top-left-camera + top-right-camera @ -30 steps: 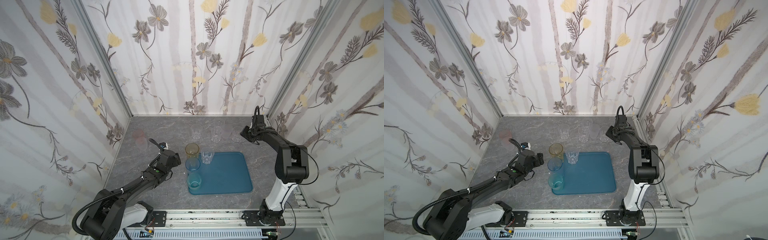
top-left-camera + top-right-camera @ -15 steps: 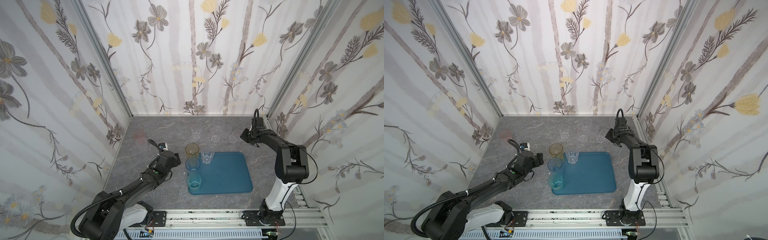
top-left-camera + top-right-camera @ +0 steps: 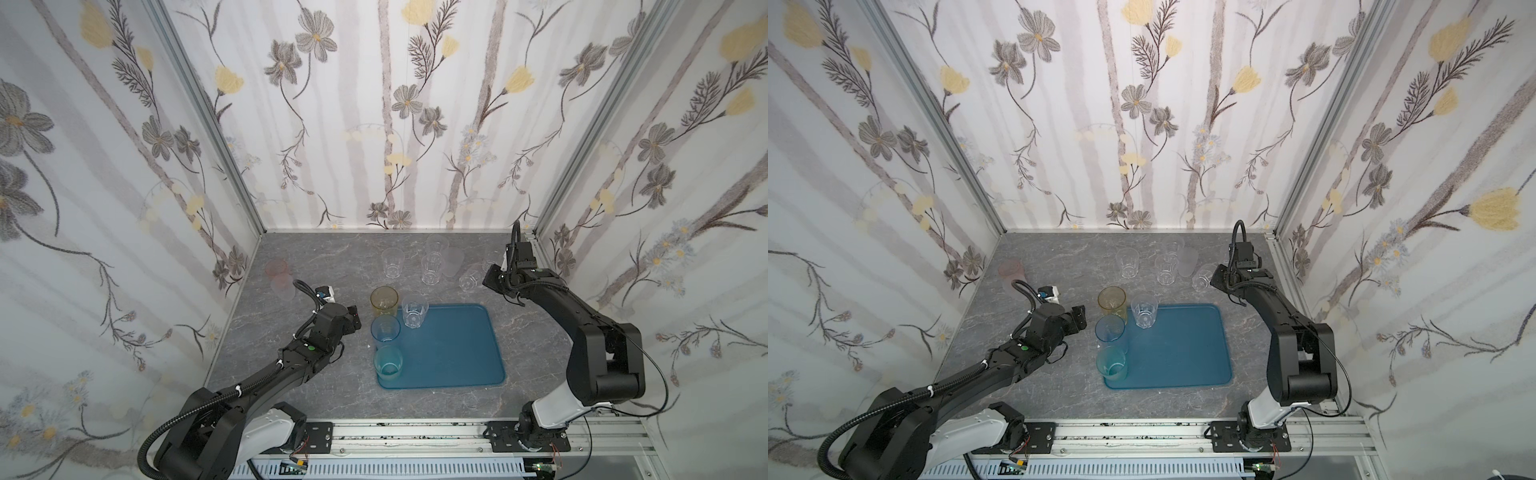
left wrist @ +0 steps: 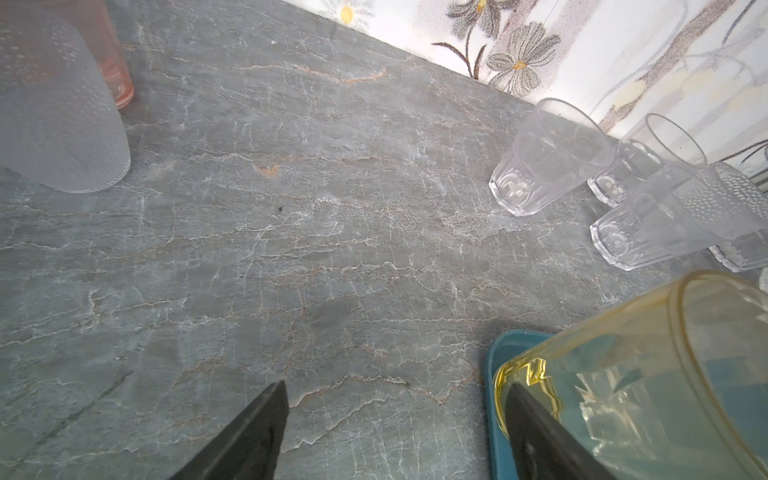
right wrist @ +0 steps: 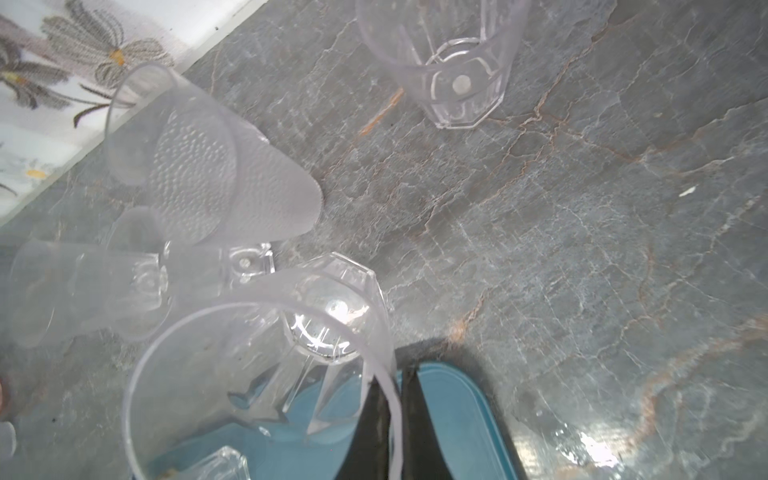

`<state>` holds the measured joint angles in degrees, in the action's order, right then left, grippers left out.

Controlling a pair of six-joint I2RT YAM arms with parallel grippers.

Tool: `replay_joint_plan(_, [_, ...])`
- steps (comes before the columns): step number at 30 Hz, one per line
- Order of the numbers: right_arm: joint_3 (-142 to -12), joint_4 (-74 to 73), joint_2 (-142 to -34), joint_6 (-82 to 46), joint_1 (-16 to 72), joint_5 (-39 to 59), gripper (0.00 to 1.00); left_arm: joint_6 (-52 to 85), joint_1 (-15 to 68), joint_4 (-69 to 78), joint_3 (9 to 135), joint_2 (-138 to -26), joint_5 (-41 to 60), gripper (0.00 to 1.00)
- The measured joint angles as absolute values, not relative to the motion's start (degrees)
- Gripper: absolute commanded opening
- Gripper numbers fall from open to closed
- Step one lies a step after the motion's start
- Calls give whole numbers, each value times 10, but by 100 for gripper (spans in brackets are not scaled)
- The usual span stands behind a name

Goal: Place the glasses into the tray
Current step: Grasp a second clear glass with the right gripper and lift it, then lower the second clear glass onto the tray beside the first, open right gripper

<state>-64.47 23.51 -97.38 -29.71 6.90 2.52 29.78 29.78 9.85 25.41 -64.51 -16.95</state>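
The teal-blue tray (image 3: pixel 457 353) (image 3: pixel 1183 357) lies front centre. Along its left side stand an amber glass (image 3: pixel 384 301), a light blue glass (image 3: pixel 385 328) and a teal glass (image 3: pixel 388 363), with a clear glass (image 3: pixel 414 311) beside the amber one. My right gripper (image 3: pixel 490 277) (image 5: pixel 395 370) is shut on the rim of a clear faceted glass (image 3: pixel 469 279) (image 5: pixel 257 365), which leans just beyond the tray's far right corner. My left gripper (image 3: pixel 353 318) (image 4: pixel 395 386) is open over bare table, with one finger next to the amber glass (image 4: pixel 644 374).
More clear glasses (image 3: pixel 392 262) (image 3: pixel 430 269) (image 3: pixel 435 245) and a frosted glass (image 3: pixel 453 262) crowd the back, close to the held one. A pink glass (image 3: pixel 275 267) and a frosted glass (image 3: pixel 282 286) stand far left. Walls enclose the table on three sides.
My right gripper has closed on the clear glass's rim and drawn slightly toward the tray; that glass now leans. The left arm has hardly moved.
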Motion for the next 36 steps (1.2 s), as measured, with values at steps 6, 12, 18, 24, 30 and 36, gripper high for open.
replay_joint_plan(6, [-646,337,-905,-249,156,-37,2,298,298,108,254,-645,-180,85])
replay_joint_plan(12, [-641,432,-879,-231,250,-73,2,297,298,113,263,-667,-180,85])
replay_joint_plan(18, [-620,466,-873,-265,363,-78,2,293,298,121,265,-681,-173,85])
replay_joint_plan(24, [-627,454,-926,-299,434,-77,2,299,298,123,263,-676,-168,84])
replay_joint_plan(30, [-665,436,-981,-306,465,-72,2,307,298,126,256,-663,-167,84])
replay_joint_plan(36, [-679,425,-1015,-306,465,-74,5,315,299,127,255,-660,-166,84])
